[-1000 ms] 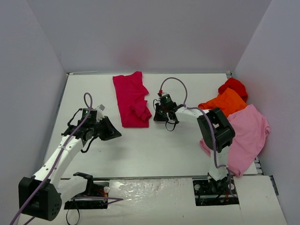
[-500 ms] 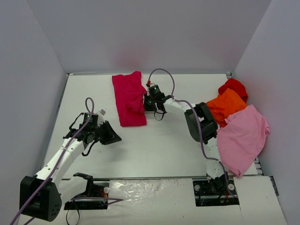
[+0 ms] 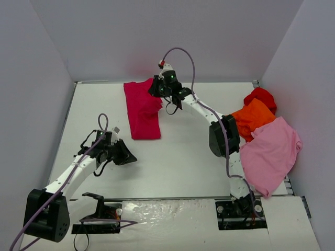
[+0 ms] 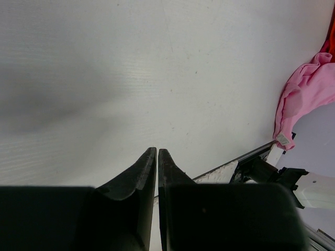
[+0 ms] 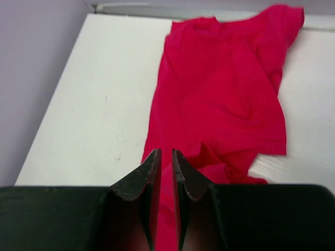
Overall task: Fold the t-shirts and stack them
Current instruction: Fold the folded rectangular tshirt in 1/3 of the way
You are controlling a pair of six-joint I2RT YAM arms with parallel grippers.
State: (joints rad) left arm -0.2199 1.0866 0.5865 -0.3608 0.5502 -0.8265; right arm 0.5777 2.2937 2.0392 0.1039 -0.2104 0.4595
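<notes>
While right gripper (image 5: 166,152) hovers slightly parted, crimson shirt (image 5: 225,89) lies beneath, left gripper (image 4: 157,150) closed.

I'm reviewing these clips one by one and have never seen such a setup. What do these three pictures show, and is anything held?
Two robot arms stand at the near edge of a table, each ending in a two-finger gripper. One picture looks down from above; the other two come from wrist cameras, so the dark wedges are each arm's own fingers. A crimson t-shirt lies at the far side; a pink shirt, an orange shirt and a red shirt are heaped on the right. The left gripper is shut over bare table, holding nothing. The right gripper reaches over the crimson t-shirt, jaws slightly parted, seemingly gripping nothing.
</notes>
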